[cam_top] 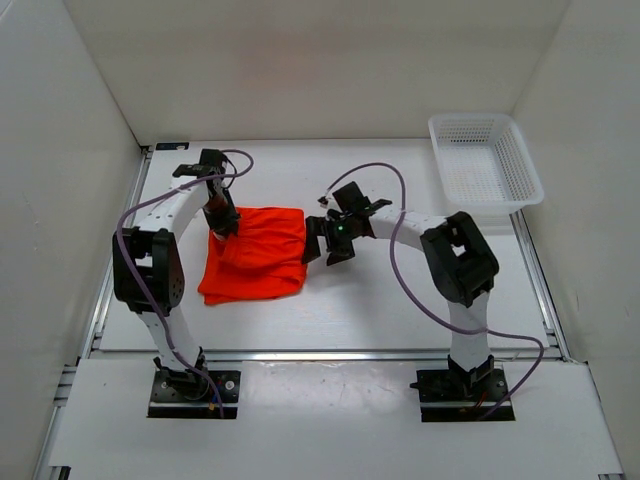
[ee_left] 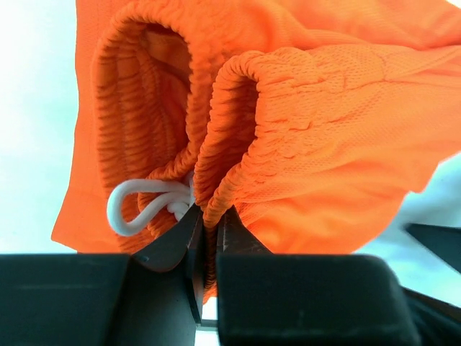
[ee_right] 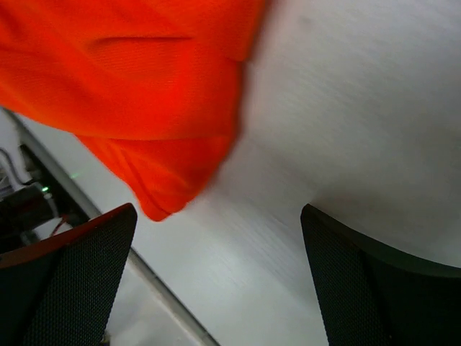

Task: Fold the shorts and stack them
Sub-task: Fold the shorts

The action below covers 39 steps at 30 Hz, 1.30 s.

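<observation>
The orange-red shorts (cam_top: 258,256) lie folded on the white table, left of centre. My left gripper (cam_top: 222,222) is shut on the gathered waistband (ee_left: 216,180) at the shorts' upper left corner; the white drawstring (ee_left: 140,205) loops just left of the jaws. My right gripper (cam_top: 325,243) is open and empty, just right of the shorts' right edge. In the right wrist view the shorts (ee_right: 144,86) fill the upper left, and bare table lies between the spread fingers (ee_right: 79,281).
A white mesh basket (cam_top: 485,160) stands at the table's back right corner. White walls close in the table on three sides. A metal rail (cam_top: 320,352) runs along the table's front edge.
</observation>
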Available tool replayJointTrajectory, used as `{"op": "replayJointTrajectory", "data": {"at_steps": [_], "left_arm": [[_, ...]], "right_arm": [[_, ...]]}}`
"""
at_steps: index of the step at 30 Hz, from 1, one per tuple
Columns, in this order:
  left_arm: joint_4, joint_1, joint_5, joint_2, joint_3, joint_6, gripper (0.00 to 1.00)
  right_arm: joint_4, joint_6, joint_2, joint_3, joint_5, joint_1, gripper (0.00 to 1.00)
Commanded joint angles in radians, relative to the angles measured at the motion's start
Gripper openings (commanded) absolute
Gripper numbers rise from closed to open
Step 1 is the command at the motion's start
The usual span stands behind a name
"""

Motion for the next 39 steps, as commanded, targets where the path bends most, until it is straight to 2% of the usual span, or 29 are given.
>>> {"op": "replayJointTrajectory", "data": {"at_steps": [1,4,7,10,11,14,18,20,25,28,31,32,33,35,38,39], "left_arm": [[-0.011,0.011,0.040,-0.065,0.019,0.012,0.10],[-0.020,0.011,0.040,-0.065,0.028,0.021,0.10],[-0.020,0.020,0.060,-0.065,0.046,0.030,0.10],[-0.031,0.020,0.060,-0.065,0.055,0.030,0.10],[-0.031,0.020,0.069,-0.056,0.056,0.030,0.10],[-0.040,0.020,0.069,-0.056,0.056,0.050,0.10],[-0.040,0.020,0.109,-0.046,0.056,0.072,0.10],[-0.040,-0.016,0.121,-0.025,0.056,0.072,0.10],[-0.040,-0.104,0.178,0.003,0.091,0.052,0.10],[-0.040,-0.116,0.208,-0.023,0.054,0.042,0.10],[-0.014,-0.116,0.208,-0.092,-0.093,0.009,0.10],[-0.002,-0.116,0.208,-0.112,-0.133,-0.002,0.10],[0.020,-0.116,0.195,-0.143,-0.171,-0.014,0.10],[0.050,-0.116,0.185,-0.168,-0.290,-0.052,0.40],[0.075,-0.092,0.132,-0.177,-0.359,-0.094,0.89],[0.075,-0.080,0.110,-0.177,-0.359,-0.109,0.90]], "right_arm": [[0.045,0.013,0.032,0.098,-0.056,0.059,1.00],[0.045,0.022,0.077,0.131,-0.018,0.093,1.00],[0.056,0.047,0.118,0.158,0.058,0.124,0.90],[0.079,0.101,0.147,0.168,0.100,0.124,0.63],[0.079,0.113,0.159,0.168,0.140,0.124,0.41],[0.088,0.151,0.144,0.122,0.169,0.113,0.00],[0.151,0.202,0.026,-0.022,0.240,0.060,0.00],[0.160,0.202,-0.056,-0.094,0.265,0.027,0.00],[0.030,0.107,-0.224,-0.177,0.390,0.015,0.00],[-0.010,0.073,-0.282,-0.230,0.399,0.015,0.00],[-0.010,0.064,-0.322,-0.280,0.408,0.015,0.28],[-0.010,0.064,-0.333,-0.289,0.419,0.026,0.43],[-0.019,0.064,-0.333,-0.299,0.419,0.026,0.75],[-0.030,0.055,-0.333,-0.299,0.434,0.035,0.88],[-0.041,0.046,-0.344,-0.299,0.434,0.035,0.92],[-0.041,0.045,-0.344,-0.285,0.434,0.035,0.92]]}}
